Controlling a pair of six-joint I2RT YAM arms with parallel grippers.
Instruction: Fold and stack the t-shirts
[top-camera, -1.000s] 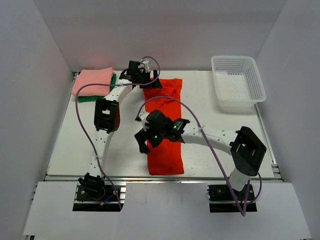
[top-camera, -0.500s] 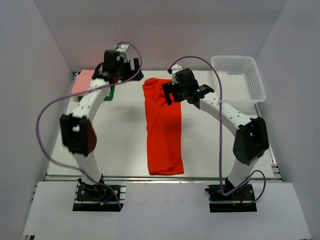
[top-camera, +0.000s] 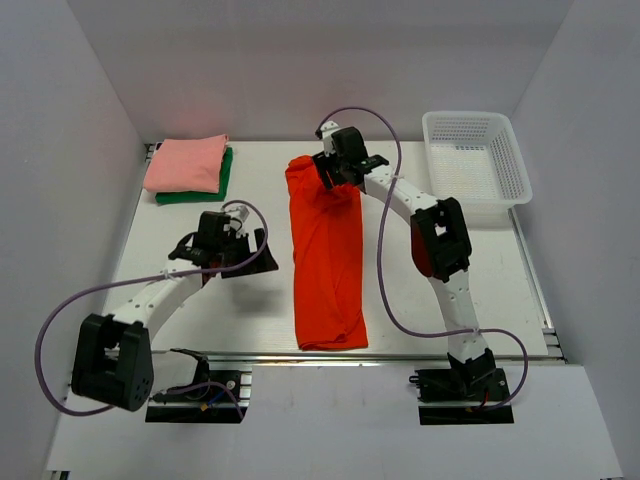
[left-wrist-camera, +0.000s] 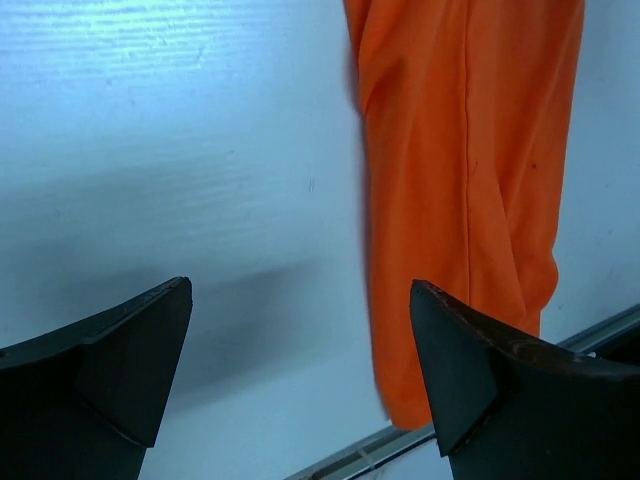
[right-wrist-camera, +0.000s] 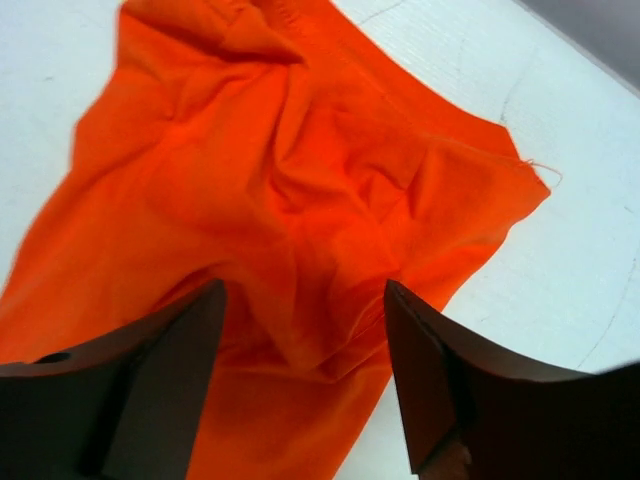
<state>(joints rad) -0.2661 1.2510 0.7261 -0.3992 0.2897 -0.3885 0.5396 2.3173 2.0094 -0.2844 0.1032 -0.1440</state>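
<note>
The orange-red t-shirt (top-camera: 328, 262) lies folded into a long strip down the middle of the table. My right gripper (top-camera: 336, 178) is low over its far end. In the right wrist view it (right-wrist-camera: 302, 288) stands open, its fingers either side of a bunched ridge of the orange-red cloth (right-wrist-camera: 300, 150). My left gripper (top-camera: 244, 251) hovers to the left of the strip, open and holding nothing (left-wrist-camera: 300, 288), with the shirt's near end (left-wrist-camera: 460, 150) ahead of it. The salmon-pink t-shirt (top-camera: 185, 163) sits folded on the dark green one (top-camera: 205, 189) at the far left corner.
A white mesh basket (top-camera: 478, 165) stands at the far right corner. The table's metal front rail (top-camera: 320, 357) runs just beyond the shirt's near end. White walls close in on both sides and the back.
My left arm has swung from the far left stack back to the near left of the strip. The right gripper has shifted forward onto the shirt's far end, its fingers slightly closer together.
</note>
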